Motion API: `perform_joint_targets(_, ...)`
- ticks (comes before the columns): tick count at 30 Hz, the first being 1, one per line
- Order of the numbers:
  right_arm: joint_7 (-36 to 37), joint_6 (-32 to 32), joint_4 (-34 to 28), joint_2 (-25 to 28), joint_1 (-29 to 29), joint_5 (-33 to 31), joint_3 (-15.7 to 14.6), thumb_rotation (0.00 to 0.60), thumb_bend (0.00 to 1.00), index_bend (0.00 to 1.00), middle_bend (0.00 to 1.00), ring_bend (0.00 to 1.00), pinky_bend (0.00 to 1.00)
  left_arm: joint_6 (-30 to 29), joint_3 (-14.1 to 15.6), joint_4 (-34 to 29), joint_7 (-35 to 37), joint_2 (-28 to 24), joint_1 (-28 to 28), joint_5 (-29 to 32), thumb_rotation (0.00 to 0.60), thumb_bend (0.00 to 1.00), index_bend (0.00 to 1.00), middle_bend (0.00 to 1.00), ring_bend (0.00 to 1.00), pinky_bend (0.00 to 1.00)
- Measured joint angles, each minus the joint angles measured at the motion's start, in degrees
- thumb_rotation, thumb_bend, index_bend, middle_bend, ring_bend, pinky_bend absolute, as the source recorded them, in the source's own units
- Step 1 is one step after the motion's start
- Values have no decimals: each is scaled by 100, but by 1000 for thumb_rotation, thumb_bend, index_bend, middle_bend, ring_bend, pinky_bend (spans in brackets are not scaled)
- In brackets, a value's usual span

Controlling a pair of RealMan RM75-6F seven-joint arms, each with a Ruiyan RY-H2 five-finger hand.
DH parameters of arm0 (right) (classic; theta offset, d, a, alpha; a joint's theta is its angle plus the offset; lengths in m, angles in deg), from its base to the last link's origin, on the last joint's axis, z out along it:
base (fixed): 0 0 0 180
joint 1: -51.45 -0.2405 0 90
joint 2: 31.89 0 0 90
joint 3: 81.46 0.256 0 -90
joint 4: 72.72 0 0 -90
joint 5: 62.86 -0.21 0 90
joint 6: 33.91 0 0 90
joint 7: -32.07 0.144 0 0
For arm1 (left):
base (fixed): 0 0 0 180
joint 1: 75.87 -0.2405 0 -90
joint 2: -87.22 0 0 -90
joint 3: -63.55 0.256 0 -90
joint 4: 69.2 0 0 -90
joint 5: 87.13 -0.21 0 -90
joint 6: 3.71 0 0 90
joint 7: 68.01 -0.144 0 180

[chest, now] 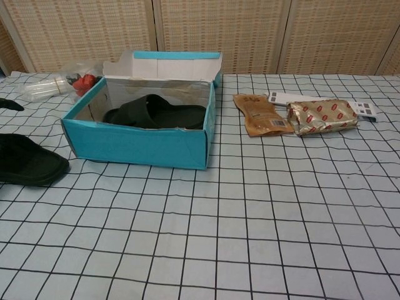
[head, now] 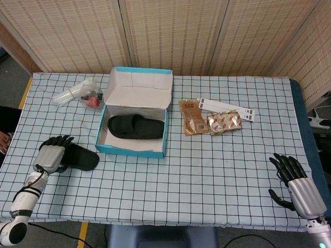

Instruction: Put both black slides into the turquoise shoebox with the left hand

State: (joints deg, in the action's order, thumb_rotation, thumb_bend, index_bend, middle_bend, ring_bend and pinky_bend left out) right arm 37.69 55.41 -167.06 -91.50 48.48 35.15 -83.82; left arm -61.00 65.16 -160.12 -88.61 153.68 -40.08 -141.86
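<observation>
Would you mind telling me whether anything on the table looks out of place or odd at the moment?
Only one thing stands out: one black slide lies inside the turquoise shoebox, but the other slide lies on the cloth to the box's left, with the left hand at its far end. The snack packets lie flat and nothing looks spilled.

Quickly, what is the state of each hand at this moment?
Left hand: over the end of the black slide on the table; open, holding nothing.
Right hand: open, holding nothing.
</observation>
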Motion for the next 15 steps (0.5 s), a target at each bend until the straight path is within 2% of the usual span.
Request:
perform_joint_targets(7,-63,76,-6,-20,41,48,3,600,226,0,0,0,0,469,-4,453,163,185,-51,20,600,289,0,0,0,66)
perform_joint_targets(15,-58,102,-26,-1,58,81,-9,600,227,0,0,0,0,665,-20,869,119,346,-56,43,600,288,0,0,0,65)
